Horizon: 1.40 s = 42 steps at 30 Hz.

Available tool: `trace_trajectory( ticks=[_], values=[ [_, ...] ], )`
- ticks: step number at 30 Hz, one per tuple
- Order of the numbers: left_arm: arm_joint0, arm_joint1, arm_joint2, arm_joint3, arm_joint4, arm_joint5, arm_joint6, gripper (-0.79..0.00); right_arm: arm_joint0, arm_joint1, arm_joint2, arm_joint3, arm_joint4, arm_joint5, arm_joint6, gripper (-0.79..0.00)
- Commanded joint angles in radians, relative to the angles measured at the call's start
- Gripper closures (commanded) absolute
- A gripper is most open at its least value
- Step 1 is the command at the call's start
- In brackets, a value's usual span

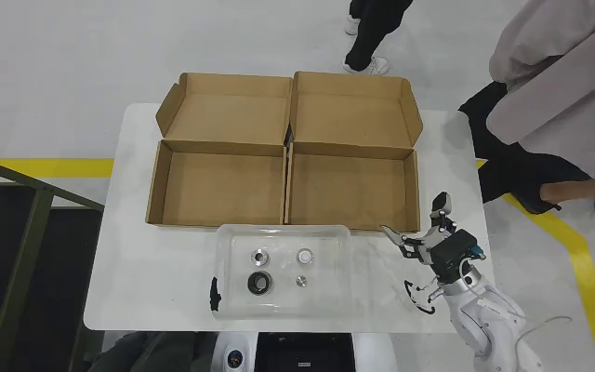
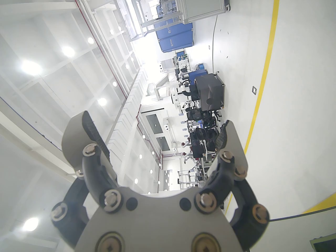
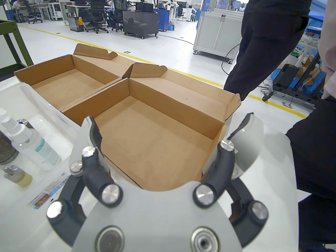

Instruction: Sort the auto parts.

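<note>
A clear plastic tray (image 1: 223, 244) sits at the table's front middle, holding a silver round part (image 1: 257, 256), a clear spray bottle with a white top, a black ring (image 1: 258, 282) and a small metal piece (image 1: 300, 281). My right gripper (image 1: 416, 216) hovers open and empty just right of the tray, near the right cardboard box's front corner. In the right wrist view that gripper (image 3: 170, 121) faces the empty right box (image 3: 157, 132), with the tray (image 3: 39, 121) and a small metal cylinder (image 3: 17, 175) off to one side. My left gripper (image 2: 156, 121) is open and empty, pointing out into the room.
Two open, empty cardboard boxes lie side by side behind the tray, the left box (image 1: 218, 186) and the right box (image 1: 349, 191), lids folded back. The white table (image 1: 130, 270) has bare strips on both sides.
</note>
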Motion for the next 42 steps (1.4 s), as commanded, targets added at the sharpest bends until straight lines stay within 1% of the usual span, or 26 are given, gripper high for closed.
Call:
trace_trajectory(
  ticks=[1, 27, 30, 38, 42],
  values=[
    [0.0, 0.0, 0.0, 0.0, 0.0, 0.0, 0.0, -0.784, 0.0, 0.0, 0.0, 0.0, 0.0, 0.0, 0.0, -0.785],
    [0.0, 0.0, 0.0, 0.0, 0.0, 0.0, 0.0, -0.785, 0.001, 0.0, -0.004, 0.001, 0.01, -0.005, 0.0, -0.785],
    [0.0, 0.0, 0.0, 0.0, 0.0, 0.0, 0.0, -0.785, 0.052, 0.001, -0.028, 0.02, 0.08, -0.09, 0.038, -0.785],
    [0.0, 0.0, 0.0, 0.0, 0.0, 0.0, 0.0, -0.785, 0.181, 0.011, -0.08, 0.05, 0.138, -0.266, 0.171, -0.785],
    [0.0, 0.0, 0.0, 0.0, 0.0, 0.0, 0.0, -0.785, 0.234, 0.017, -0.107, 0.054, 0.136, -0.346, 0.25, -0.785]
  ],
)
